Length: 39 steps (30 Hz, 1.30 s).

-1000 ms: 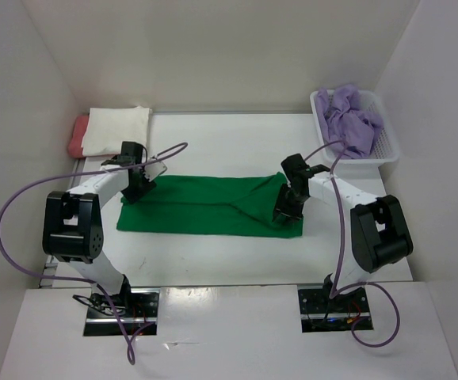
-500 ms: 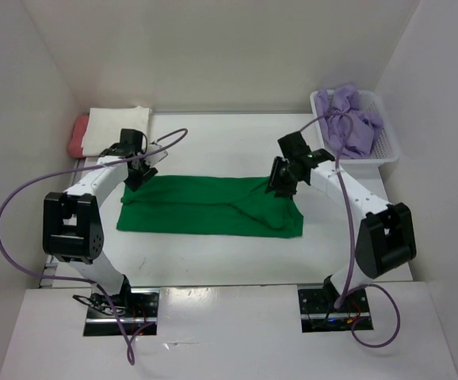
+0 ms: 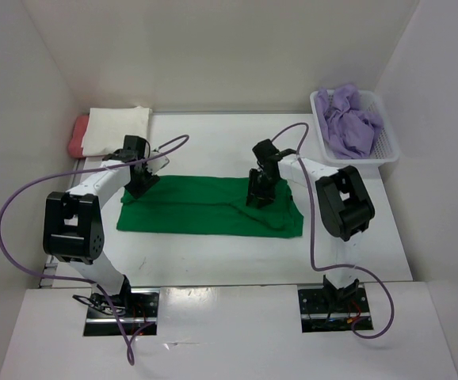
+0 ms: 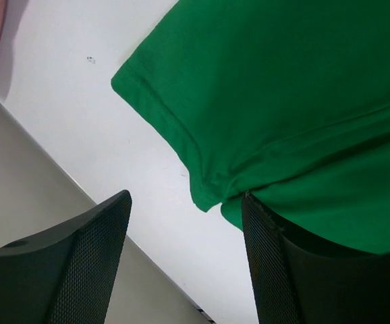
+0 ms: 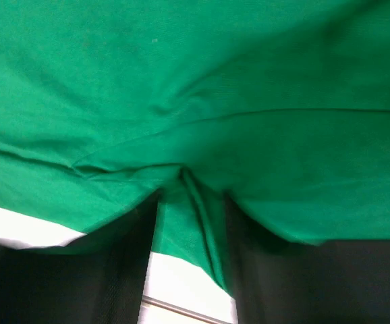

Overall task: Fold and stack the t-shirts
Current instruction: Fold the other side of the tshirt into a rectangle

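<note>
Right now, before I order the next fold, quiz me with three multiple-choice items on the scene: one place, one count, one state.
1. Where is the lavender shirt?
A. in the basket
B. flat on the table
C. hanging from an arm
2. How many shirts lie piled at the far left?
A. one
B. two
C. three
3. The left gripper is:
A. shut on cloth
B. open
C. out of view
Answers:
1 A, it lies bunched in the basket.
2 B, the cream shirt lies on the salmon-red shirt.
3 B, its jaws stand apart, with a corner of the green shirt showing between them.
</note>
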### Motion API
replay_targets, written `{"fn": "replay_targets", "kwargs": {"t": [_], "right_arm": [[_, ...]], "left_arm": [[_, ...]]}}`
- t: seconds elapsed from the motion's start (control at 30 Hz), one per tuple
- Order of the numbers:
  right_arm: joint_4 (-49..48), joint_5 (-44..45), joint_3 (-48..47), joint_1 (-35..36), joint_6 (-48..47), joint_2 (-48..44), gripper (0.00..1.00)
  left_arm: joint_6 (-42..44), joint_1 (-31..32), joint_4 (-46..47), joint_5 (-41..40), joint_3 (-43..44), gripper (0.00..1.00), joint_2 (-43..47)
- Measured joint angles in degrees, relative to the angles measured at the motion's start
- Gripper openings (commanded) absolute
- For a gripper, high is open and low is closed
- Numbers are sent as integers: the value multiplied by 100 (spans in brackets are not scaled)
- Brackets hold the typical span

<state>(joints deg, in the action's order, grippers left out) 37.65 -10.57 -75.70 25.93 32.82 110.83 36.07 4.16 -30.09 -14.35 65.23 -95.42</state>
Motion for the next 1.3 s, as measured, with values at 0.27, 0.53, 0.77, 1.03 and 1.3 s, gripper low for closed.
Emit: {"fn": "replay_targets", "kwargs": {"t": [0.27, 0.53, 0.77, 1.03, 1.3], "right_arm": [[-221, -260, 42, 35, -13, -9, 2], [-330, -396, 442, 275, 131, -470, 0], [-407, -529, 841, 870, 289, -874, 17], [-378, -732, 1001, 1025, 308, -870, 38], [-39, -190, 450, 490, 85, -1244, 0]], "left_arm": [[-37, 0, 7, 0, 0, 74, 7], [-39, 0, 11, 0, 0, 74, 7], [-42, 0, 31, 0, 0, 75, 7], [-42, 0, 52, -33, -11, 75, 7], [-227, -216, 164, -96, -87, 77, -4]]}}
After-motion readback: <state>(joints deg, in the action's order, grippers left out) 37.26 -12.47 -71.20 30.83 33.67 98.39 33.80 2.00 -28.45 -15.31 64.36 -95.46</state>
